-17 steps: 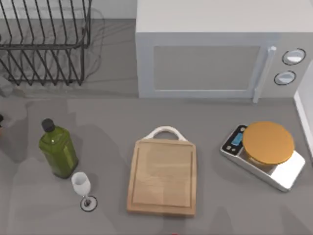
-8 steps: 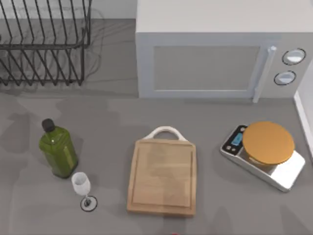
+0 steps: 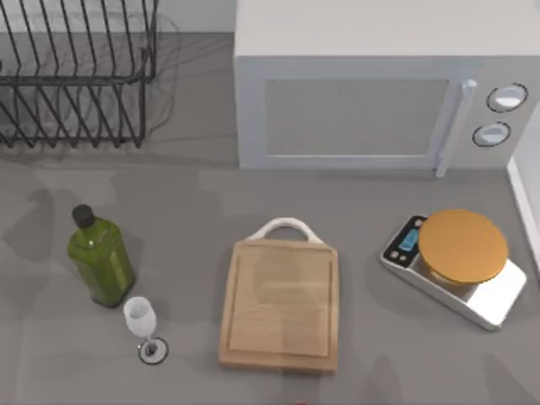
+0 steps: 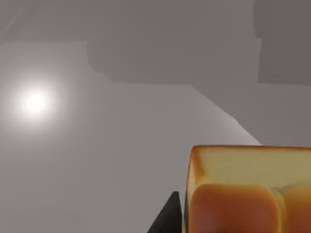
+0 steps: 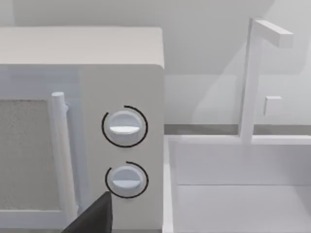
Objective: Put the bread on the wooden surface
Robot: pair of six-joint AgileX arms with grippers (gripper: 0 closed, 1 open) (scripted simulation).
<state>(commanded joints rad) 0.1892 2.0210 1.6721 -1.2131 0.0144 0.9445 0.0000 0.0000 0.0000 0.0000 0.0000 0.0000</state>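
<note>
On my grey desk [image 3: 194, 253] the white microwave [image 3: 371, 101] is the biggest thing at the back, with the black wire dish rack [image 3: 76, 76] to its left, and in front lie the bare wooden cutting board [image 3: 280, 305] at centre, the silver scale [image 3: 456, 266] with its tan disc to the right, and the green oil bottle [image 3: 99, 260] and small wine glass [image 3: 141, 321] to the left. In the left wrist view the bread [image 4: 248, 191] sits close up against a dark finger [image 4: 167, 218] of my left claw, so it looks pinched there, though I can't see the far side. In the right wrist view a dark finger [image 5: 92, 218] of the right claw faces the microwave's dials, and I cannot tell whether that claw is spread or closed.
</note>
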